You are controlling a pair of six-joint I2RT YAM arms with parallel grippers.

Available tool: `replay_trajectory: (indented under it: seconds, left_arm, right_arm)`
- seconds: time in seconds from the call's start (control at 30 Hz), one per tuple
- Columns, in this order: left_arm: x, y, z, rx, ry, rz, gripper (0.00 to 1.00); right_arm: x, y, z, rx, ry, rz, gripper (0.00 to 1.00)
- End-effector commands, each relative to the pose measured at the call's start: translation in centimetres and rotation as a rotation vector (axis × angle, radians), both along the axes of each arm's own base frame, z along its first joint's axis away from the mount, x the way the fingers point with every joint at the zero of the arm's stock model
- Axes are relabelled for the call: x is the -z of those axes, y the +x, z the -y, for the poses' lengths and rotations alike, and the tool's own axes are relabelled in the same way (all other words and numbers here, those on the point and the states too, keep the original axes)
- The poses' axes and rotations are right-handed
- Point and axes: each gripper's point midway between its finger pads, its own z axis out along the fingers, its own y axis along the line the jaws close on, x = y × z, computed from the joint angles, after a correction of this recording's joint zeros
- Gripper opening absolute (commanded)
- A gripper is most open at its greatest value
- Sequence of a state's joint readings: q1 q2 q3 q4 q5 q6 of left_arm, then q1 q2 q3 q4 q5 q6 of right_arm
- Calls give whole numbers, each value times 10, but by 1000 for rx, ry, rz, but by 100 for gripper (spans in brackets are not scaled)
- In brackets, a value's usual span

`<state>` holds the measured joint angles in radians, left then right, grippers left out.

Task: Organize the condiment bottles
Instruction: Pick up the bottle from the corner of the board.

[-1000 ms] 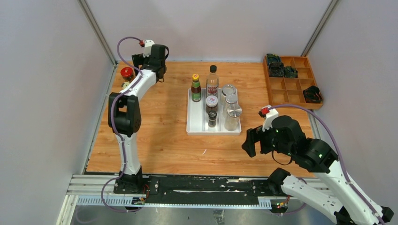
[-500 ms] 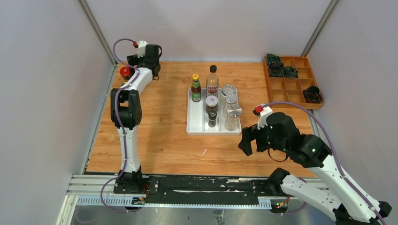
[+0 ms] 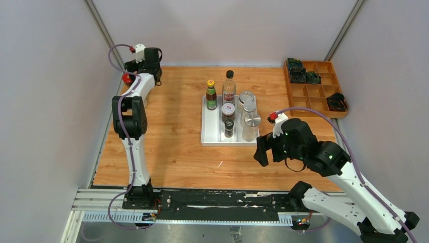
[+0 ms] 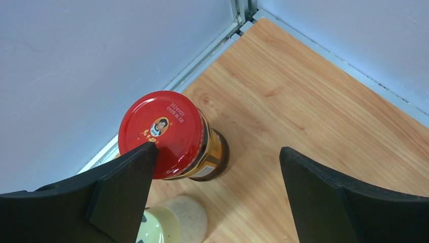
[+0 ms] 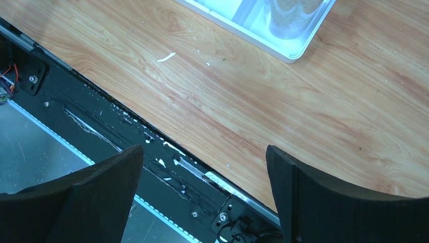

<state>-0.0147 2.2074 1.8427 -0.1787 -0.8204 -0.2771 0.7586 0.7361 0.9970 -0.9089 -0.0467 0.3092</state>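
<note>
At the far left corner of the table (image 3: 172, 147), the red-lidded jar (image 4: 162, 132) stands upright close to the side wall (image 4: 76, 61). A small pale-capped shaker (image 4: 174, 223) stands just beside it on the near side. Above them the left gripper (image 4: 216, 154) hangs with its jaws spread wide, holding nothing. One finger overlaps the lid's edge in the wrist view, and the other is out over bare wood.

The jar looks like glass under a metal lid (filled, so probably fairly heavy, rigid, smooth-sided, and breakable if tipped). I judge the best hold to be across the body just below the lid, not on the slick lid rim.

Room is tight here: the wall leaves little space for the outer finger, and the shaker could be knocked. Open wood lies toward the white tray (image 3: 205, 135), where the other bottles (image 3: 228, 109) stand. The right gripper (image 5: 202, 152), likewise wide apart and empty, hovers over the table's near edge, apart from the tray.
</note>
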Motion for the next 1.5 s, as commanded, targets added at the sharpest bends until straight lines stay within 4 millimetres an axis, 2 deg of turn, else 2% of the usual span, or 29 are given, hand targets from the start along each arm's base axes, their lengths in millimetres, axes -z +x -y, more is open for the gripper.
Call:
replay_trajectory:
  seconds: [0.0, 0.1, 0.27, 0.53, 0.77, 0.97, 1.23, 1.47]
  left_arm:
    - [23, -10, 12, 27, -63, -30, 97]
    - [23, -9, 21, 66, -78, -28, 96]
    - [13, -10, 31, 75, -28, -21, 97]
    - [-13, -25, 28, 17, 34, 72, 98]
    - [-38, -28, 21, 19, 31, 161, 98]
    - [-40, -21, 16, 19, 29, 158, 98]
    - [-44, -39, 0, -104, 81, 165, 100]
    - [-32, -45, -22, -137, 65, 159, 100]
  right_arm:
    - [6, 1, -6, -36, -4, -7, 97]
    - [8, 1, -8, -47, -6, -15, 96]
    - [9, 2, -15, -63, -2, -37, 97]
    - [8, 5, -27, -89, -6, -81, 96]
    - [13, 7, -38, -105, -3, -127, 96]
    - [19, 6, -40, -108, -3, -145, 96]
    - [24, 5, -40, -112, -6, -154, 96]
    - [28, 2, -37, -108, -14, -165, 96]
